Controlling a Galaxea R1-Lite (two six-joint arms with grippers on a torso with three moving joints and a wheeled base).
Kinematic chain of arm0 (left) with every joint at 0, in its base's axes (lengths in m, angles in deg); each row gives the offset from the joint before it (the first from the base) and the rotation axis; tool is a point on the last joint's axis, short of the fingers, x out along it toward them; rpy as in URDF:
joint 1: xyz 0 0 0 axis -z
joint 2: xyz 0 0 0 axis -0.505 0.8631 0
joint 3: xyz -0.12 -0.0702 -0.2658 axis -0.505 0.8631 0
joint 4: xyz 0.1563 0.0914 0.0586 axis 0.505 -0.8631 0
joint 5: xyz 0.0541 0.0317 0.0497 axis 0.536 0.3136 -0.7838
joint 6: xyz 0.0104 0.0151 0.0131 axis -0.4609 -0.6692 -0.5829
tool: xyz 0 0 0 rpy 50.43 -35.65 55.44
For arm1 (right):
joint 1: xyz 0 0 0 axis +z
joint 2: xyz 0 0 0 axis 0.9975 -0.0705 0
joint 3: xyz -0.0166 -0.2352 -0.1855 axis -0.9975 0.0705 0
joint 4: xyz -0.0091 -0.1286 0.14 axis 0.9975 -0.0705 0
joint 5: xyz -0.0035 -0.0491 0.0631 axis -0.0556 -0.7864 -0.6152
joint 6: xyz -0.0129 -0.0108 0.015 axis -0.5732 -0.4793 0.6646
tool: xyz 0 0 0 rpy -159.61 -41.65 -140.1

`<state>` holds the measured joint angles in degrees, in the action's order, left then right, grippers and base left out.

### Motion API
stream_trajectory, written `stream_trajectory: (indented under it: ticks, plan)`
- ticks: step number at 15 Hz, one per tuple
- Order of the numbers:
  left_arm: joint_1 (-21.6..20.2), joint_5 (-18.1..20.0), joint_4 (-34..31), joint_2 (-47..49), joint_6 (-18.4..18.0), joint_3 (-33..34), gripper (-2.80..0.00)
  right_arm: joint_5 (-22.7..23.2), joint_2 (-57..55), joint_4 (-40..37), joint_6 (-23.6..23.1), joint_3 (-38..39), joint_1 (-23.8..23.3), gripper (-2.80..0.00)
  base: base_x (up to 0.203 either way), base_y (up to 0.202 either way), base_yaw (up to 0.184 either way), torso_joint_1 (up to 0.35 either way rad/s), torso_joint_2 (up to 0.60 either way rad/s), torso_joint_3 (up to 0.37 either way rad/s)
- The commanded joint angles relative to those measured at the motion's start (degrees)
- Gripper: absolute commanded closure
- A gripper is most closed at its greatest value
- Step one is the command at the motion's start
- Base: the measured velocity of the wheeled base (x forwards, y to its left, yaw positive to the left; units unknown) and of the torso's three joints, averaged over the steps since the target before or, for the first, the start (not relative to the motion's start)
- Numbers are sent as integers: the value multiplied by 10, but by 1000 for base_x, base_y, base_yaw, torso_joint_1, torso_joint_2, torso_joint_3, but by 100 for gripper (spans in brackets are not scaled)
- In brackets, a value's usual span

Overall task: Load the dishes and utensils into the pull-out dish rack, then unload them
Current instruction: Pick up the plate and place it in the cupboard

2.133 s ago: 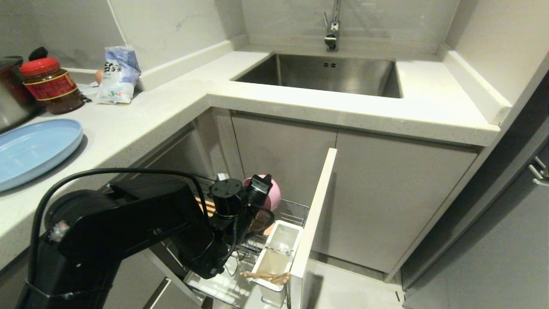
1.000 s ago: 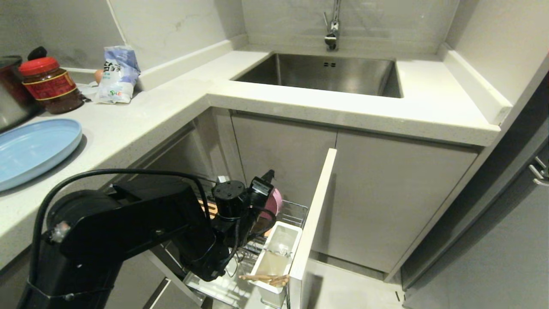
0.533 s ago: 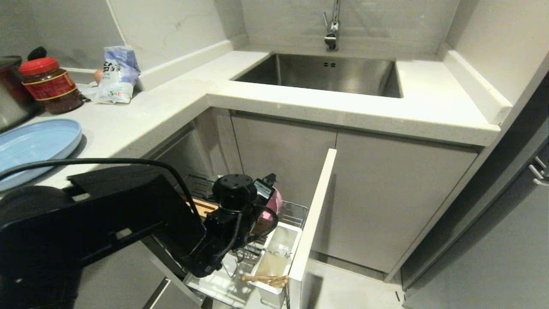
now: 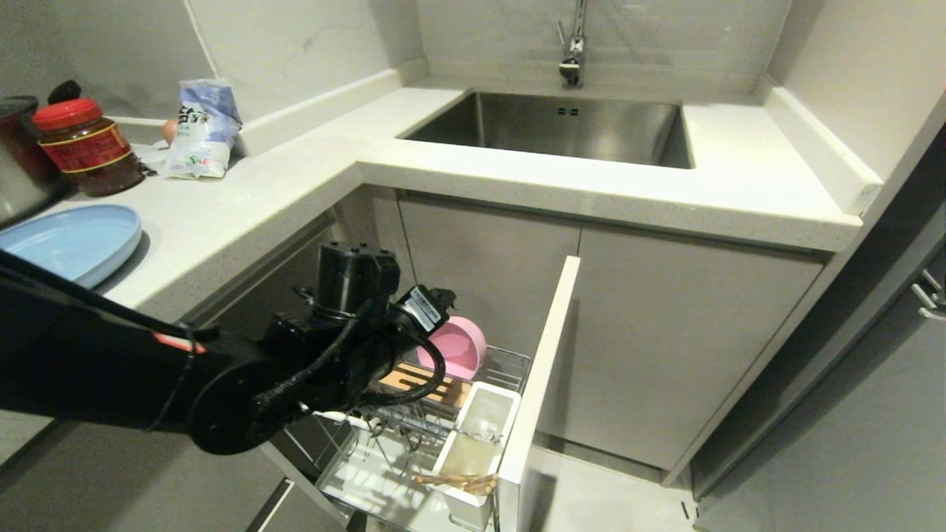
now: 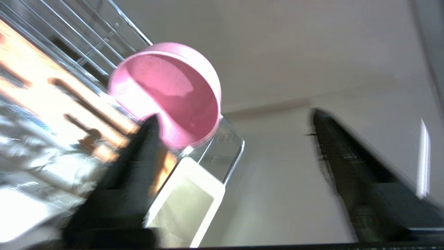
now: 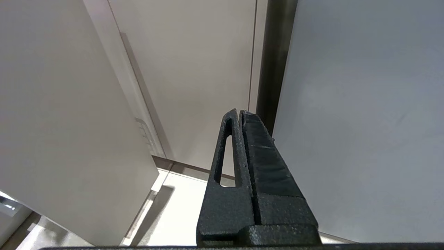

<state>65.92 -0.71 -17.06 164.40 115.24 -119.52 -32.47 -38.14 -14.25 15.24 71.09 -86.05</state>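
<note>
The pink bowl [image 4: 454, 349] leans on its side at the back of the pull-out dish rack [image 4: 511, 360], beside the slotted wooden strip [image 4: 423, 380]. In the left wrist view the bowl [image 5: 170, 93] lies just past one fingertip [image 5: 147, 133]. My left gripper [image 5: 234, 116] is open with nothing between its fingers, a little above the bowl. The chopsticks [image 4: 460, 480] stick out of the white utensil cup [image 4: 479, 414]. On the counter at the left lies the light-blue plate [image 4: 70, 240]. My right gripper [image 6: 239, 113] is shut and parked in front of cabinet panels.
The rack's tall white front panel [image 4: 543, 369] stands open toward me. A red-lidded jar [image 4: 85, 144], a bag [image 4: 203, 129] and a steel pot [image 4: 15, 159] stand at the back left of the counter. The sink [image 4: 562, 125] is behind the rack.
My left arm has risen and swung up away from the pink bowl, which now shows whole and stays leaning in the rack. The rest of the scene has not moved.
</note>
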Motion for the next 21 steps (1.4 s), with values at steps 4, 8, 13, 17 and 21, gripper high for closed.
stream_trajectory:
  ticks: [4,8,13,17,21]
  plan:
    - [-5,2,-130,-183,-229,-34,0,0,0,0,0,15,0,0,0,0,0,0,0,0]
    - [-43,-14,-245,-227,-339,-158,0,0,0,0,0,15,0,0,0,0,0,0,0,0]
    - [-105,-94,-483,-212,-353,-397,0,0,0,0,0,15,0,0,0,0,0,0,0,0]
    - [-202,-163,-650,-155,-346,-475,0,0,0,0,0,15,0,0,0,0,0,0,0,0]
    - [-277,-182,-682,-99,-328,-521,0,0,0,0,0,15,0,0,0,0,0,0,0,0]
